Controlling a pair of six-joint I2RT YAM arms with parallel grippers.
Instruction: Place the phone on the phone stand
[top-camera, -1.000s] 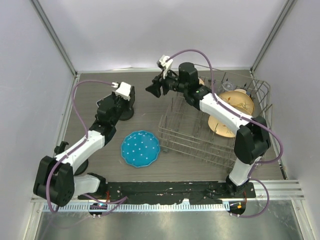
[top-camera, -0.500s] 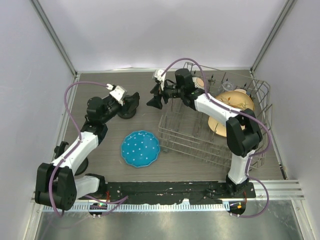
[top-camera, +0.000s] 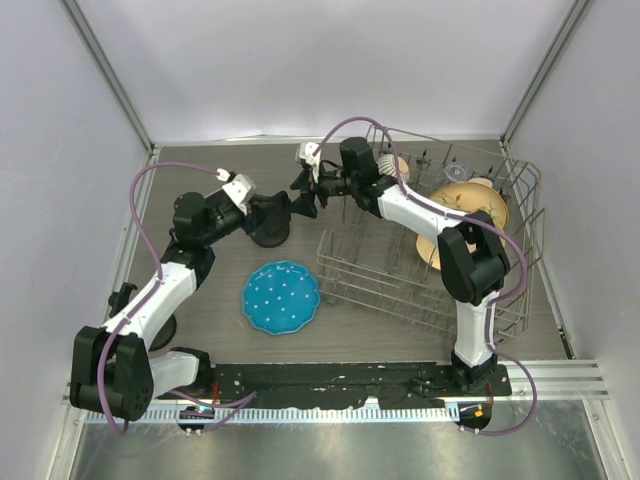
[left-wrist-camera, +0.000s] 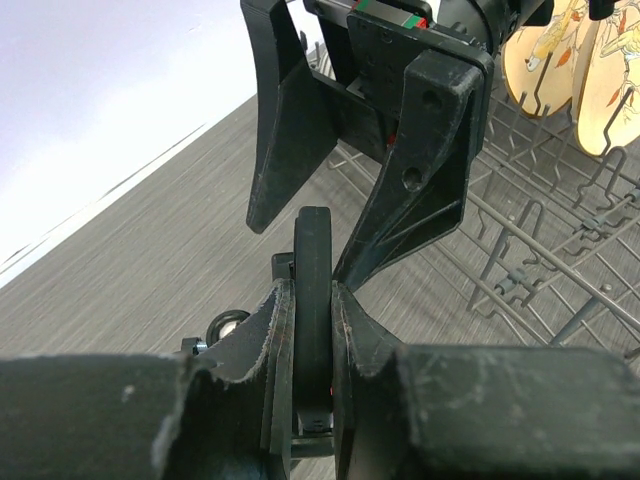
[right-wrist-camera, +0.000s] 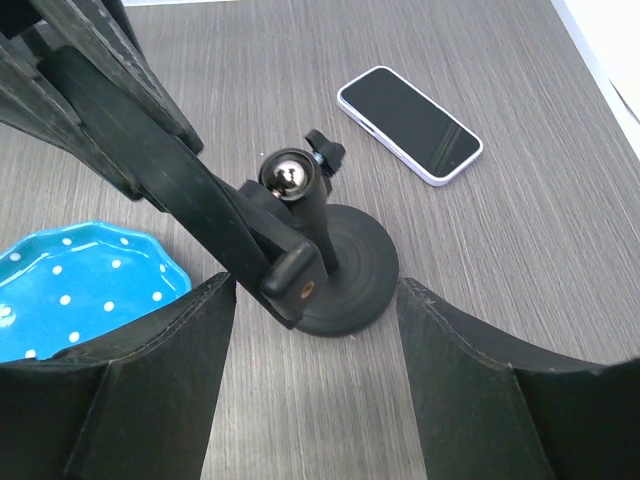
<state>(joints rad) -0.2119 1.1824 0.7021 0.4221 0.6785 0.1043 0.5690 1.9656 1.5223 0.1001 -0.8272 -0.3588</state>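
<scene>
Item: phone (right-wrist-camera: 410, 125), flat on the table (right-wrist-camera: 520, 250), screen up, beyond the stand's base and apart from it, untouched.
Stand: stand (right-wrist-camera: 335, 265), upright on a round base, with a shiny ball joint on top and a thin plate edge-on in the left wrist view.
Left pincer: left pincer (left-wrist-camera: 312, 295), closed on the stand's plate with a finger on each face.
Right pincer: right pincer (right-wrist-camera: 315, 300), wide open and empty, beside the stand's head, with no visible contact.
Nearby: blue plate (right-wrist-camera: 70, 280) beside the base; rack (top-camera: 400, 270) to the right.
Step in hand (judged): stand steadied, phone pickup not yet begun.
Method: close the right pincer on the stand's head first, and only then go for the phone. Line the fingers across the long edges and come down low, since a flat thin body offers little to catch. Close gently and lift level.
Support: hold the left grip firm so that the plate does not swing on the ball joint.
Risk: fingers of the two pincers crowding each other at the stand.
</scene>
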